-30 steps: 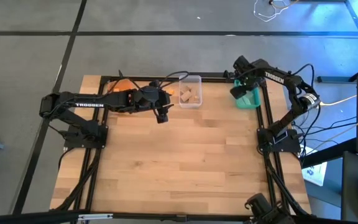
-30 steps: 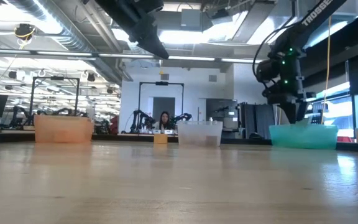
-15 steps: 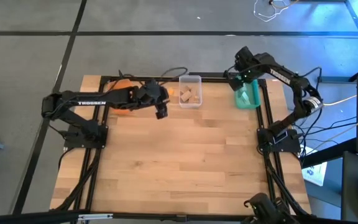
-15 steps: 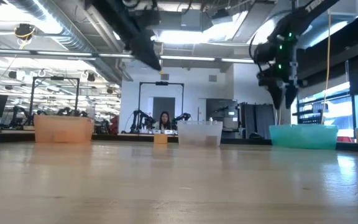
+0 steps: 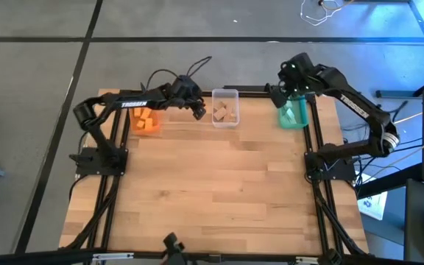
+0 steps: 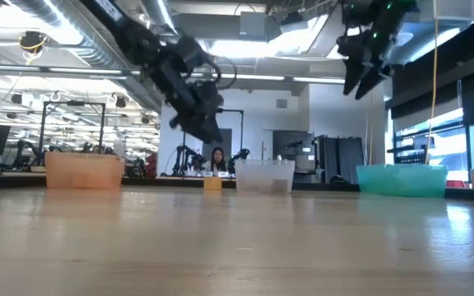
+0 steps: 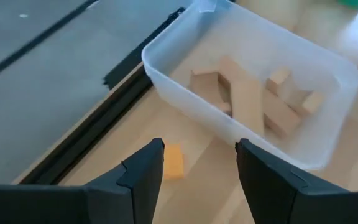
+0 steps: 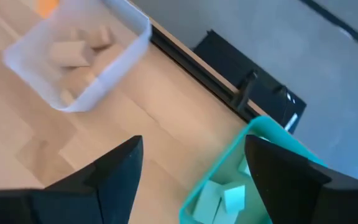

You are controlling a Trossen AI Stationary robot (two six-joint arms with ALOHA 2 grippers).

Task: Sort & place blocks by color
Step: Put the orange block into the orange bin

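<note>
My left gripper is open and empty above the table's far edge, between the orange bin and the clear bin. One orange block lies flat on the table beside the clear bin's wall, below and ahead of its fingers. Plain wood blocks lie in the clear bin. Orange blocks lie in the orange bin. My right gripper is open and empty, high above the left rim of the teal bin, which holds teal blocks.
The three bins stand in a row along the far edge; they also show in the low view, orange, clear, teal. A black frame rail runs just behind them. Bare wood tabletop stretches toward the near edge.
My left gripper has swung from in front of the gap between the orange and clear bins toward the table's far edge, up beside the clear bin, uncovering the orange bin. My right gripper has risen from the teal bin and shifted a little toward the far edge.
</note>
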